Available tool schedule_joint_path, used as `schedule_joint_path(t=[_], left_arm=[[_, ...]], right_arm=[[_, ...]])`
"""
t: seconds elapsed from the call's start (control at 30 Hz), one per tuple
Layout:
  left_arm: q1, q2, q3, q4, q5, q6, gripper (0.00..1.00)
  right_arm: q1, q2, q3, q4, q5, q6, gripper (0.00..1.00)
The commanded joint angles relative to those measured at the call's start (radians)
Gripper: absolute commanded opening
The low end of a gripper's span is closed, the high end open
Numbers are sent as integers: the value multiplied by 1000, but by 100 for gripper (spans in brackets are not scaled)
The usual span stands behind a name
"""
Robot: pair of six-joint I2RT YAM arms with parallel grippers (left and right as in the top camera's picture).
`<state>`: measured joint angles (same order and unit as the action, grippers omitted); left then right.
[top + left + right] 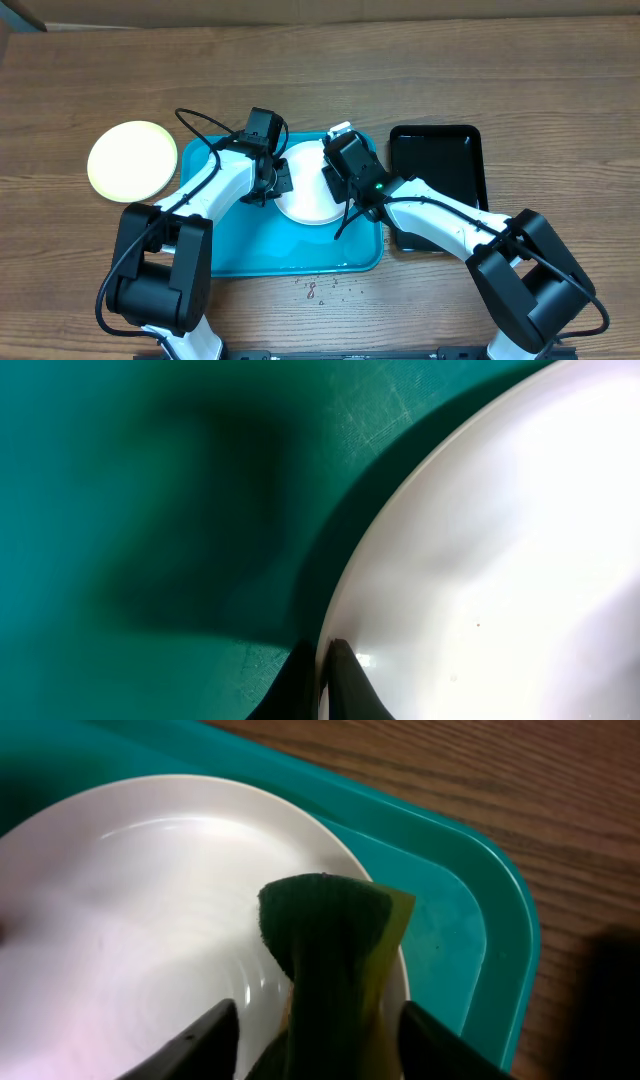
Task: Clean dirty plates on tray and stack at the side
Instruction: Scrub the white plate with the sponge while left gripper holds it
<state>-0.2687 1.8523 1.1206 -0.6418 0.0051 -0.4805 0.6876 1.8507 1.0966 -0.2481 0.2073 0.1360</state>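
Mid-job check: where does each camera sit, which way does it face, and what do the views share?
Overhead: above the table, facing straight down on the blue tray, white plate, yellow-green plate and black tray; left gripper and right gripper show.
Left wrist: on the left arm, facing down at the plate's rim; its fingers pinch it.
Right wrist: on the right arm, facing the tray's corner over the sponge; its fingers are closing on it.
Shared: all three show the white plate on the tray.
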Motion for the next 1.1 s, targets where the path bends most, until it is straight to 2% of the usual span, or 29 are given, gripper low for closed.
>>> schedule_joint_path(t=[0.0,0.1,0.3,0.37,0.43,0.6,0.83,1.07], left_arm=[[-7,24,-32,-3,-23,-14,5],[-7,24,-32,-3,-23,-14,4],[-7,24,-32,-4,-23,-14,4],[-7,24,-32,-4,-23,-13,4],[-7,24,-32,-3,-23,-13,4],[-7,24,-32,-3,-23,-14,4],[-7,24,-32,-3,-23,-13,4],[-7,24,-32,-5,-24,-12,4]], right_arm=[[-2,19,2,4,-3,5,41],[-2,32,2,4,-3,5,33],[-2,79,2,0,-3,5,29],[-2,96,2,0,-3,5,20],[-2,103,2,-2,-3,15,4],[-2,104,2,-16,-81,30,4],[-2,135,2,-24,-160,150,4],[-2,183,2,23,-338,187,4]])
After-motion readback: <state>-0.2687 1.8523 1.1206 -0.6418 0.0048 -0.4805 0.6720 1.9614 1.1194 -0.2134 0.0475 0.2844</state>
